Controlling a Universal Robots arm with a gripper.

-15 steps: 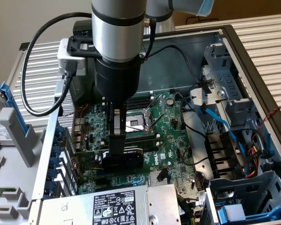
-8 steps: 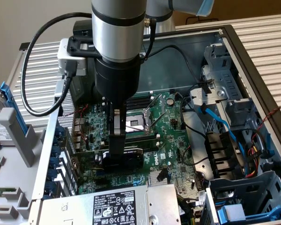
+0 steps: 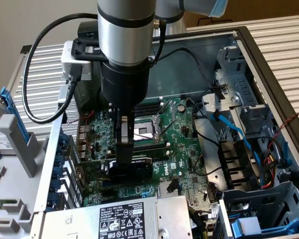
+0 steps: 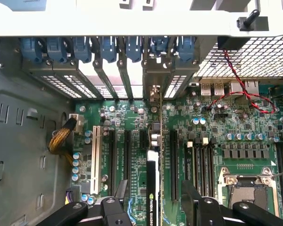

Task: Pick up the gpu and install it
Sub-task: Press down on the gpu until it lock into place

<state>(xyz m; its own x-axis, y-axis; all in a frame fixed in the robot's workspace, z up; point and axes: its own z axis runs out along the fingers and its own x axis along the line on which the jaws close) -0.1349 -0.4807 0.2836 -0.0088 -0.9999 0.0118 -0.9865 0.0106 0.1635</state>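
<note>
Ribbed grey metal panels surround an open computer case [image 3: 269,45] in the exterior view, with a green motherboard [image 3: 179,149] lying inside it. From above, the robot arm [image 3: 125,45] reaches straight down into the case, and its claw [image 3: 124,167] sits low over the board, toward the exterior view's left. Right under the claw is the gpu [image 3: 139,167], a small card with a black cooler, standing on edge in the board. A power supply [image 3: 124,219] with a white label lies along the near edge, and blue cables [image 3: 239,137] run through the drive bay on the exterior view's right.

Seen from the wrist, the gpu [image 4: 153,188] stands upright among the long black slots [image 4: 172,165], its black block carrying a green logo and its metal bracket reaching toward the row of blue clips [image 4: 108,47] at the case's rear wall. Both black fingers [image 4: 195,200] of the claw [image 4: 153,207] stand spread apart, one on each side of the card, not pressing on it.
</note>
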